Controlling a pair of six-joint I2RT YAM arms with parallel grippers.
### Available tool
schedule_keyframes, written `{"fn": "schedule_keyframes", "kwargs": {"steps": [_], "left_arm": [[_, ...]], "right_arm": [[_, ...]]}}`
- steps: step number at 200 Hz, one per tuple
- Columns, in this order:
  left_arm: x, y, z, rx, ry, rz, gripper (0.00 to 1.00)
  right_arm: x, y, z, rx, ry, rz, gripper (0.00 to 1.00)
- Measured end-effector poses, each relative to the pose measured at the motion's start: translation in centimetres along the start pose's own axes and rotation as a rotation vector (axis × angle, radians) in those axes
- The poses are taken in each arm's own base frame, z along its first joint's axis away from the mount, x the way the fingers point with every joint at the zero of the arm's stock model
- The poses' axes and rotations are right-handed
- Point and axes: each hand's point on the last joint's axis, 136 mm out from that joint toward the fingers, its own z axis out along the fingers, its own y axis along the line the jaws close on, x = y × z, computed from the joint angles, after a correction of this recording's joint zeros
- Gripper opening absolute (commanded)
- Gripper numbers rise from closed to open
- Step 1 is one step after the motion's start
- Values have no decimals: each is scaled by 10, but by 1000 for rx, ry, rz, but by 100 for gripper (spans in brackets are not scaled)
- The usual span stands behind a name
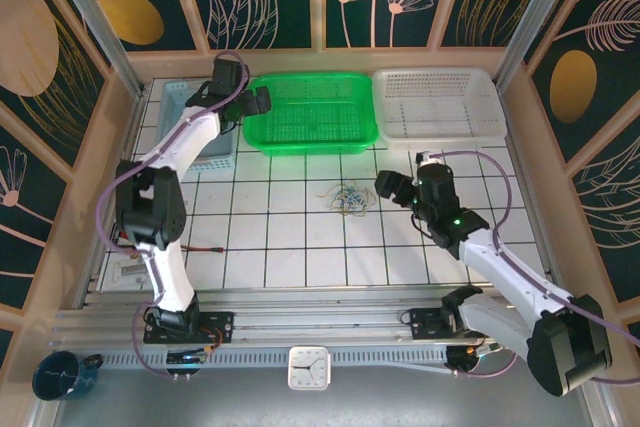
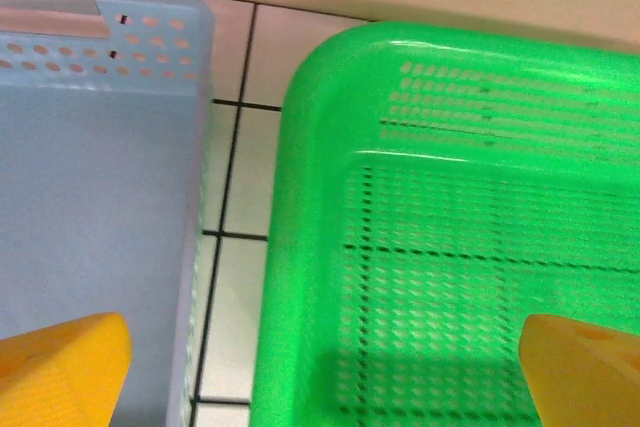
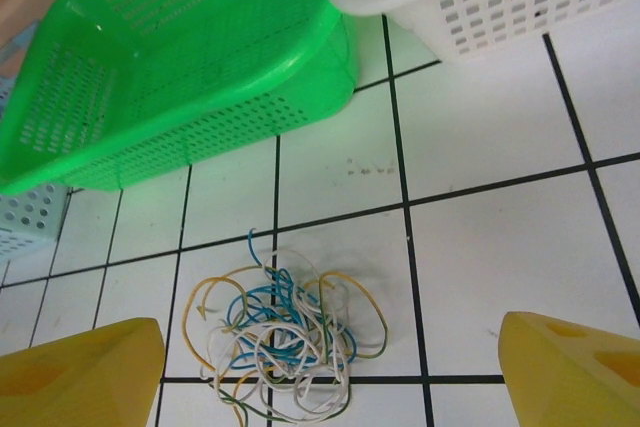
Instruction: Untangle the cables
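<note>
Dark floral panels wall a white tiled table (image 1: 300,247), where the cables (image 3: 285,332) lie in one loose knot mid-table, just near of the green basket (image 1: 310,112). The right gripper (image 3: 325,382) hangs well above the table at their right, jaws wide and empty, seemingly lined up for a first pinch; the left gripper (image 2: 320,377), also wide open, hovers far back over the blue basket (image 2: 90,197) and green one, out of the way.

green basket (image 1: 310,112), white basket (image 1: 437,105)

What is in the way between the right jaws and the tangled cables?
Nothing I can see. Only bare white tile lies between the open right jaws and the cables.
</note>
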Motion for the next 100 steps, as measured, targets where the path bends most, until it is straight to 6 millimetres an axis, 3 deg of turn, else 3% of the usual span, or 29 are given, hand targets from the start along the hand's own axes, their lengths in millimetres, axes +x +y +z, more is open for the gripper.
{"fn": "schedule_keyframes", "kwargs": {"steps": [24,43,100], "left_arm": [[15,-10,-38,118,-21,-53,99],[44,-21,-58,226,-1,-119,99],[178,-75,-73,446,239,-258,99]], "right_arm": [[12,-2,14,2,51,0,85],[22,-2,25,3,86,-6,85],[50,9,55,-1,182,-43,81]]}}
